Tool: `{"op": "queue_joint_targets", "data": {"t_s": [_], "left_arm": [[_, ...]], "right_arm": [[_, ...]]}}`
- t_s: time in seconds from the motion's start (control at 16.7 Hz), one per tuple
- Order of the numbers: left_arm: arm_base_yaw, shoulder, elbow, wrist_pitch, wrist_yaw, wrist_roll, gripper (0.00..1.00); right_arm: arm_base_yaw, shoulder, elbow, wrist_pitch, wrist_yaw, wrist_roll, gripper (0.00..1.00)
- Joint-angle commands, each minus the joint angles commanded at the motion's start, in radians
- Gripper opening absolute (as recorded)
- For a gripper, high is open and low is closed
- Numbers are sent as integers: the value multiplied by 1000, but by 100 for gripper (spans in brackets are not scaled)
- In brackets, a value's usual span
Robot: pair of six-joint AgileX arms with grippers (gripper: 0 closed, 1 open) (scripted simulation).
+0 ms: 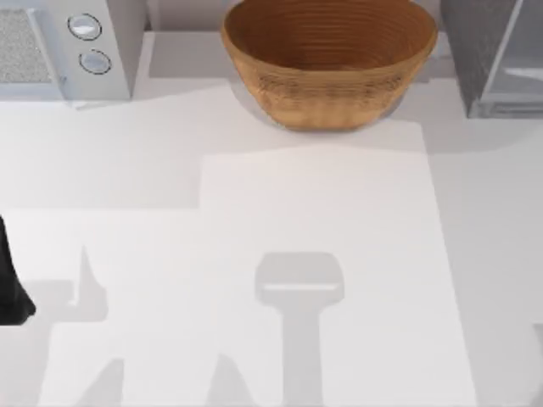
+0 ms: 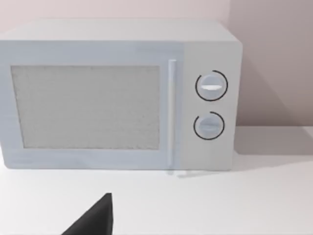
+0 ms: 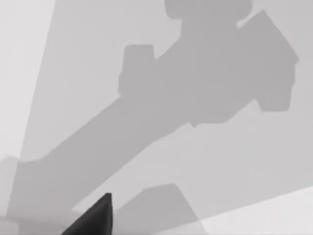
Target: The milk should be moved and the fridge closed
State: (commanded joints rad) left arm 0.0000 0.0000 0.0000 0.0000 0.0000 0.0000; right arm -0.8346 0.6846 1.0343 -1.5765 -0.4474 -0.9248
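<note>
The milk is out of view. The fridge (image 1: pixel 480 52), a grey speckled box with a pale glassy door panel (image 1: pixel 519 59), stands at the table's far right corner, cut off by the picture's edge. My left arm (image 1: pixel 10 287) is a dark shape at the table's left edge, far from the fridge. In the left wrist view my left gripper (image 2: pixel 93 220) is a dark wedge low in the picture, facing the white appliance. In the right wrist view my right gripper (image 3: pixel 93 219) is a similar dark wedge above bare table crossed by arm shadows.
A large woven basket (image 1: pixel 329 59) sits at the far middle of the table. A white appliance with two round knobs (image 1: pixel 89 44) (image 2: pixel 211 105) stands at the far left. The white tabletop (image 1: pixel 322 203) stretches in front of them.
</note>
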Motion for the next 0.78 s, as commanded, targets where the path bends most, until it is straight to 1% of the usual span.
{"op": "queue_joint_targets", "data": {"t_s": [0.24,0.42,0.6,0.78], "left_arm": [[0,0,0,0,0,0,100],[0,0,0,0,0,0,100],[0,0,0,0,0,0,100],[0,0,0,0,0,0,100]], "right_arm": [[-395,475,130,9,-197,-458,100],[-651,772,205,38,-328,-750,100],[-842,983,257,76,-428,-958,100],[-951,1101,286,108,-489,-1072,100]]}}
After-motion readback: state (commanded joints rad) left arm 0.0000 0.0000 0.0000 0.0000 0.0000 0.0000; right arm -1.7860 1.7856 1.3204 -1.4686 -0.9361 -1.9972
